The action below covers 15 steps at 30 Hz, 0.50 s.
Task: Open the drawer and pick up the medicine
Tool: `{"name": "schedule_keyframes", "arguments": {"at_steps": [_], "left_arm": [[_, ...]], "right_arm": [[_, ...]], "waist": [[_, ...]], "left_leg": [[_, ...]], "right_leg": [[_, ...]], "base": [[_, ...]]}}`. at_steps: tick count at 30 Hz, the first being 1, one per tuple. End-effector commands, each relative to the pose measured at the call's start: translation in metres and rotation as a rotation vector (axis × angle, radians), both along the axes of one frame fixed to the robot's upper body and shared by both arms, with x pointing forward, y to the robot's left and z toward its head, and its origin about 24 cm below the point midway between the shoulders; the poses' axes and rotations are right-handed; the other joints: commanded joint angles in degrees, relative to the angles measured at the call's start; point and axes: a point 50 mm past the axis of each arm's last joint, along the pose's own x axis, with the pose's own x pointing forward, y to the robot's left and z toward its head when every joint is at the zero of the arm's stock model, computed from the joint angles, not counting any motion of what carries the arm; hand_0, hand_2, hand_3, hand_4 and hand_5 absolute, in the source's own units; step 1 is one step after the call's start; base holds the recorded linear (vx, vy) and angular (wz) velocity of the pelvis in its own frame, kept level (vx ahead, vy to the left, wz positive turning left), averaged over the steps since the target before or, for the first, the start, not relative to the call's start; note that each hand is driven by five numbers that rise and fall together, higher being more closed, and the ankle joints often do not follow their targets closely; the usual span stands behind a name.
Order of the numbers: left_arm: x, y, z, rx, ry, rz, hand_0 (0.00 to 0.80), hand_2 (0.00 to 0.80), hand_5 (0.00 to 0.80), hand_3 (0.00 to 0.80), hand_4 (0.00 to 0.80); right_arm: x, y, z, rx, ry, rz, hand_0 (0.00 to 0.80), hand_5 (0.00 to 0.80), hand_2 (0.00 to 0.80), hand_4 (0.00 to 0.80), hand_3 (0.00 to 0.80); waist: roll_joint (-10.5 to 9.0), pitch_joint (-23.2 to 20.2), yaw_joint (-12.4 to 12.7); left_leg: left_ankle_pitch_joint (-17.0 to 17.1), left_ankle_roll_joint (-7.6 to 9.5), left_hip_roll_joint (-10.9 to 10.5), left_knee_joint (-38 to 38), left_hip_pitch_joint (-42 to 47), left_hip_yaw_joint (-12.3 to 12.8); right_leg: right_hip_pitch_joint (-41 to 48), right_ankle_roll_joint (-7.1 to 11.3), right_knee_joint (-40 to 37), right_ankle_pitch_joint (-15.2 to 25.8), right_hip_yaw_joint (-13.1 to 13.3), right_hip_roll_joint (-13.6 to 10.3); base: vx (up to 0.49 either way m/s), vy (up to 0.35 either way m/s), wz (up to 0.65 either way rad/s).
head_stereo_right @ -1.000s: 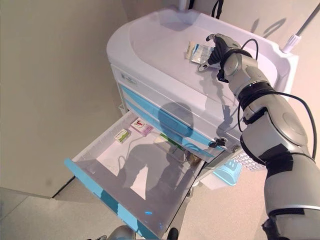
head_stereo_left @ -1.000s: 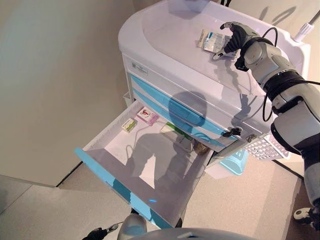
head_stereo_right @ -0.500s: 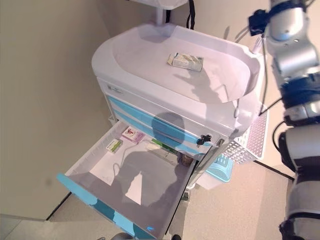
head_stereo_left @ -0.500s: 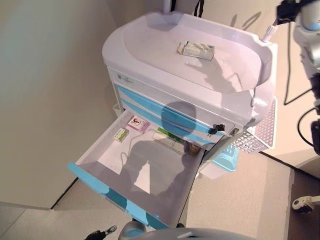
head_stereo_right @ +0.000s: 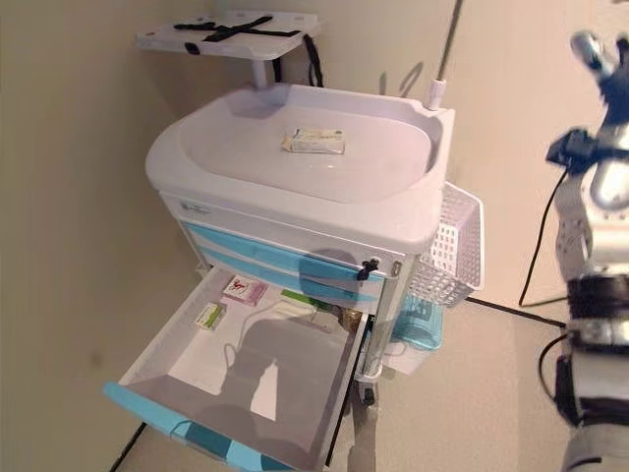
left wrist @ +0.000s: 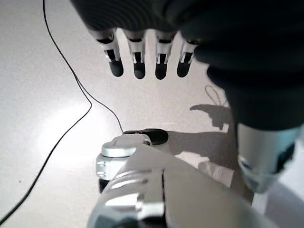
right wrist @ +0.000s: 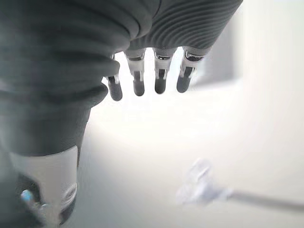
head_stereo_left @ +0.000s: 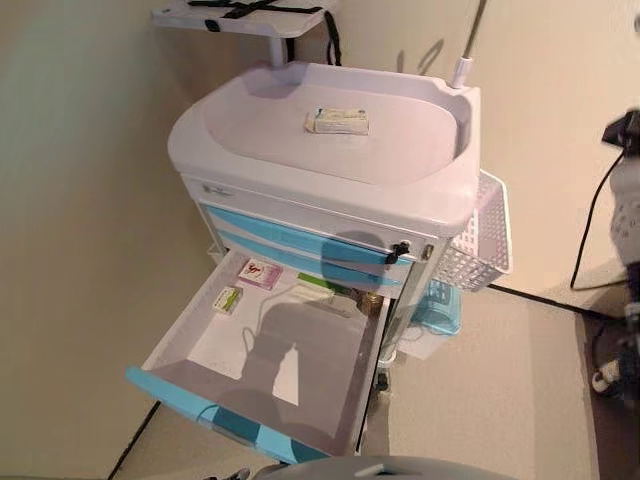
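Note:
A white-and-green medicine pack [head_stereo_left: 338, 121] lies flat on the white top [head_stereo_left: 410, 160] of the medical cart. The cart's lowest drawer [head_stereo_left: 205, 405], with a blue front, stands pulled far out. At its back lie a pink box [head_stereo_left: 259, 273], a small green box [head_stereo_left: 228, 299], a green-and-white box [head_stereo_left: 316, 290] and a brown bottle [head_stereo_left: 371, 303]. My right hand [head_stereo_right: 601, 57] is raised high to the right of the cart, fingers [right wrist: 159, 78] straight and empty. My left hand [left wrist: 147, 52] hangs over the floor, fingers straight and empty.
A white wire basket [head_stereo_left: 481, 236] hangs on the cart's right side, with a light blue bin [head_stereo_left: 441, 305] below it. A small shelf [head_stereo_left: 245, 15] and a thin pole [head_stereo_left: 464, 55] rise behind the cart. A wall stands on the left. A black cable [head_stereo_left: 545, 300] runs along the floor.
My right hand has let go of the medicine pack on the cart top and lifted away up and to the right. The camera has pulled back, so the whole cart shows smaller.

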Motion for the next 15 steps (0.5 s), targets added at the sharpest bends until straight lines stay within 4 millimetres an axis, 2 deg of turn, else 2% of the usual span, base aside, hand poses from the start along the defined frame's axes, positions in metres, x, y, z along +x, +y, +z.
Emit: {"name": "schedule_keyframes", "arguments": {"at_steps": [1, 2, 3, 6, 7, 8, 9, 10, 11, 13, 14, 15], "left_arm": [[-0.002, 0.010, 0.001, 0.042, 0.067, -0.053, 0.000, 0.000, 0.000, 0.000, 0.000], [-0.002, 0.010, 0.001, 0.042, 0.067, -0.054, 0.000, 0.000, 0.000, 0.000, 0.000], [-0.006, 0.007, 0.000, 0.033, 0.091, -0.078, 0.000, 0.000, 0.000, 0.000, 0.000], [-0.007, 0.002, -0.001, 0.016, 0.099, -0.113, 0.000, 0.000, 0.000, 0.000, 0.000], [-0.007, 0.001, -0.001, 0.009, 0.102, -0.133, 0.000, 0.000, 0.000, 0.000, 0.000], [-0.005, 0.000, -0.001, -0.002, 0.088, -0.166, 0.000, 0.000, 0.000, 0.000, 0.000], [-0.005, 0.000, -0.001, -0.001, 0.089, -0.167, 0.000, 0.000, 0.000, 0.000, 0.000], [0.000, 0.000, -0.001, -0.006, 0.070, -0.191, 0.000, 0.000, 0.000, 0.000, 0.000], [-0.001, 0.001, -0.001, -0.005, 0.070, -0.191, 0.000, 0.000, 0.000, 0.000, 0.000], [0.012, 0.003, 0.001, -0.008, 0.022, -0.236, 0.000, 0.000, 0.000, 0.000, 0.000], [0.012, 0.003, 0.001, -0.008, 0.022, -0.235, 0.000, 0.000, 0.000, 0.000, 0.000], [0.021, 0.005, 0.003, -0.004, -0.012, -0.249, 0.000, 0.000, 0.000, 0.000, 0.000]], "right_arm": [[-0.012, -0.004, 0.003, -0.004, -0.065, -0.061, 0.000, 0.000, 0.000, 0.000, 0.000], [-0.012, -0.004, 0.003, -0.003, -0.065, -0.062, 0.000, 0.000, 0.000, 0.000, 0.000], [-0.024, -0.012, -0.031, 0.021, 0.033, -0.111, 0.000, 0.000, 0.000, 0.000, 0.000], [-0.045, -0.016, -0.078, 0.060, 0.169, -0.155, 0.000, 0.000, 0.000, 0.000, 0.000], [-0.052, -0.021, -0.101, 0.036, 0.287, -0.189, 0.000, 0.000, 0.000, 0.000, 0.000], [-0.065, -0.024, -0.133, 0.028, 0.433, -0.223, 0.000, 0.000, 0.000, 0.000, 0.000], [-0.065, -0.024, -0.134, 0.028, 0.434, -0.223, 0.000, 0.000, 0.000, 0.000, 0.000], [-0.073, -0.023, -0.166, 0.027, 0.589, -0.223, 0.000, 0.000, 0.000, 0.000, 0.000], [-0.073, -0.022, -0.167, 0.027, 0.589, -0.223, 0.000, 0.000, 0.000, 0.000, 0.000], [-0.079, -0.018, -0.201, -0.004, 0.777, -0.169, 0.000, 0.000, 0.000, 0.000, 0.000], [-0.079, -0.018, -0.201, -0.004, 0.777, -0.169, 0.000, 0.000, 0.000, 0.000, 0.000], [-0.081, -0.014, -0.215, -0.001, 0.843, -0.132, 0.000, 0.000, 0.000, 0.000, 0.000]], "waist": [[-1.46, 0.52, 0.45], [-1.49, 0.50, 0.49], [-0.99, 0.91, -0.27], [-0.38, 1.67, -1.33], [-0.10, 2.03, -1.68], [0.43, 3.11, -2.24], [0.39, 3.10, -2.20], [0.94, 4.60, -2.77], [0.88, 4.56, -2.73], [1.36, 8.40, -3.60], [1.36, 8.34, -3.59], [1.36, 10.21, -3.91]], "left_leg": [[-6.68, 3.48, -4.54, 1.51, 2.77, 0.02], [-6.68, 3.48, -4.54, 1.50, 2.78, 0.04], [-6.83, 3.64, -4.62, 1.58, 2.80, 0.21], [-7.13, 3.95, -4.78, 1.84, 2.71, 0.53], [-7.75, 4.10, -4.83, 1.94, 2.95, 0.63], [-8.12, 4.37, -4.95, 2.49, 2.79, 0.70], [-8.18, 4.37, -4.95, 2.58, 2.77, 0.71], [-8.65, 4.72, -5.21, 3.75, 2.22, 1.09], [-8.79, 4.74, -5.22, 3.98, 2.07, 1.18], [-10.00, 4.86, -5.92, 8.81, -1.17, 2.21], [-10.05, 4.86, -5.92, 8.92, -1.30, 2.24], [-10.56, 4.81, -6.21, 11.52, -3.56, 2.63]], "right_leg": [[-2.54, 4.33, 3.16, 0.70, -0.63, -2.79], [-2.54, 4.33, 3.16, 0.70, -0.62, -2.79], [-2.65, 4.33, 3.33, 0.64, -0.36, -2.85], [-3.20, 4.40, 4.00, 0.47, 0.21, -2.99], [-3.18, 4.45, 4.42, -0.16, 0.50, -3.01], [-3.82, 4.39, 5.71, -0.68, 0.84, -3.17], [-3.88, 4.39, 5.89, -0.78, 0.86, -3.18], [-5.07, 4.36, 7.92, -1.30, 1.31, -3.36], [-5.31, 4.37, 8.28, -1.49, 1.41, -3.39], [-9.19, 4.23, 12.85, -2.47, 2.55, -3.72], [-9.32, 4.23, 12.95, -2.51, 2.59, -3.73], [-11.55, 4.07, 15.08, -2.63, 3.06, -3.89]], "base": [[0.000, 0.017, -0.20], [-0.003, 0.015, -0.15], [-0.006, 0.023, -0.17], [-0.003, 0.033, -0.10], [-0.017, 0.046, -0.07], [-0.011, 0.036, -0.09], [-0.100, 0.062, -0.10], [-0.069, 0.039, -0.14], [-0.128, 0.064, -0.18], [-0.221, 0.071, -0.24], [-0.288, 0.067, -0.34], [-0.320, 0.027, -0.46]]}}
